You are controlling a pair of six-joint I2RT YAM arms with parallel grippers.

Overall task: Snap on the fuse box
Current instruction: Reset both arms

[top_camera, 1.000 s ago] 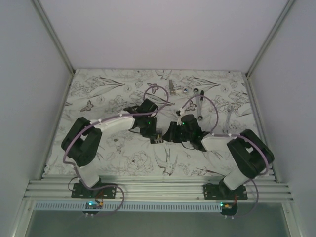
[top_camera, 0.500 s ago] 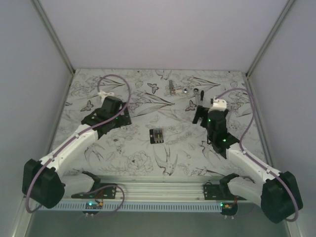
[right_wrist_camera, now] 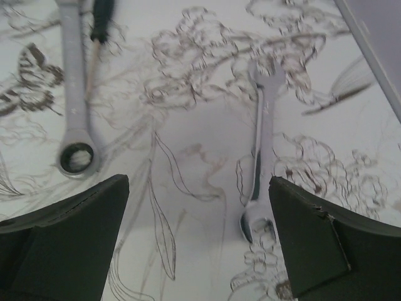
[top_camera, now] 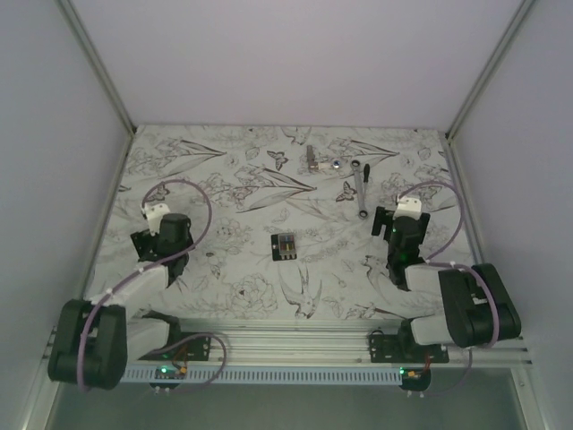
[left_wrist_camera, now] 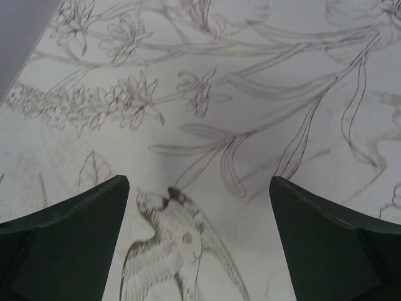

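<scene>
The fuse box (top_camera: 286, 245), a small black square block with tiny coloured fuses on top, lies alone on the floral table (top_camera: 233, 296) in the middle, between the two arms. My left gripper (top_camera: 161, 235) is folded back at the left, well away from it. In the left wrist view this gripper (left_wrist_camera: 199, 188) stands open over bare floral print. My right gripper (top_camera: 400, 222) is folded back at the right, also apart from the box. In the right wrist view it (right_wrist_camera: 199, 188) is open with nothing between its fingers. Neither wrist view shows the fuse box.
A silver ratchet wrench (top_camera: 361, 188) (right_wrist_camera: 75, 94) lies at the back right, a dark-handled screwdriver (right_wrist_camera: 100, 25) beside it. An open-ended spanner (right_wrist_camera: 262, 144) lies just ahead of my right gripper. Small metal parts (top_camera: 311, 159) sit near the far edge. Walls close both sides.
Both grippers were together at the fuse box, then let go, opened wide and drew back to their own sides. The box stays in the middle of the table.
</scene>
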